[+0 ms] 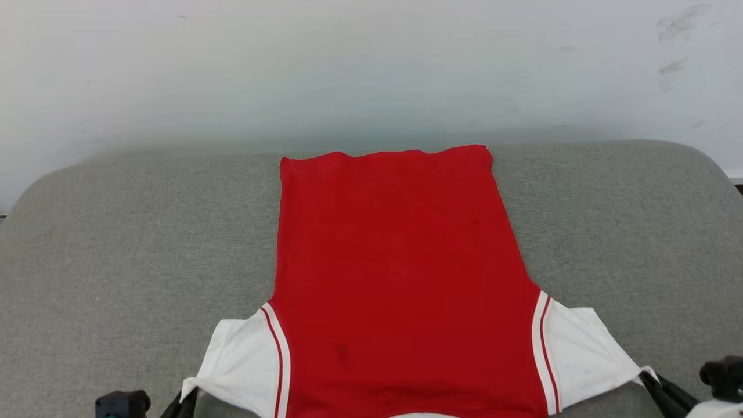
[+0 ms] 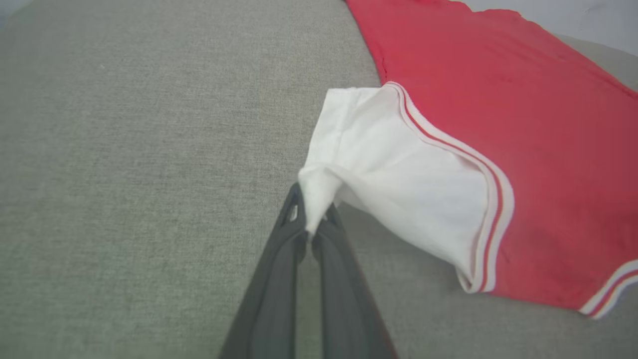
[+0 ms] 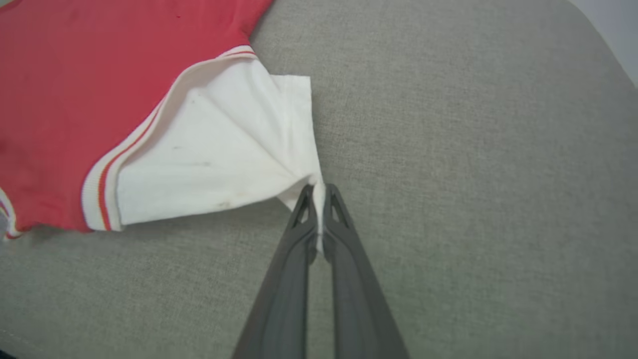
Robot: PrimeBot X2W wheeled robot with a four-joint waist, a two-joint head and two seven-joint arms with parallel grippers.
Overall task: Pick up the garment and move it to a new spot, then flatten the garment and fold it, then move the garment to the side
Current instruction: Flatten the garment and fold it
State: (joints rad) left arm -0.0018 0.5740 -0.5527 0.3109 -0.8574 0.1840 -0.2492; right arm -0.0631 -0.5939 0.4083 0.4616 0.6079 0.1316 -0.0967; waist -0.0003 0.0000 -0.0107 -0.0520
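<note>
Two hands clamp the white short sleeves (image 1: 244,360) of the red jersey shirt (image 1: 400,261), left hand (image 2: 311,219) at seven o'clock, right hand (image 3: 319,197) at five. The shirt lies spread on a grey cloth-covered, perhaps padded, counter (image 1: 116,261). We judge this the flattening step; folding next needs the sleeves carried inward.

The left gripper (image 2: 311,219) has two long, matte dark-grey fingers (image 2: 271,299), tapering to narrow tips with small triangular cut-outs. The right gripper (image 3: 319,199) is built alike. Beside its fingers sit a lumpy black block (image 1: 722,376) and pale casing (image 1: 717,411).
</note>
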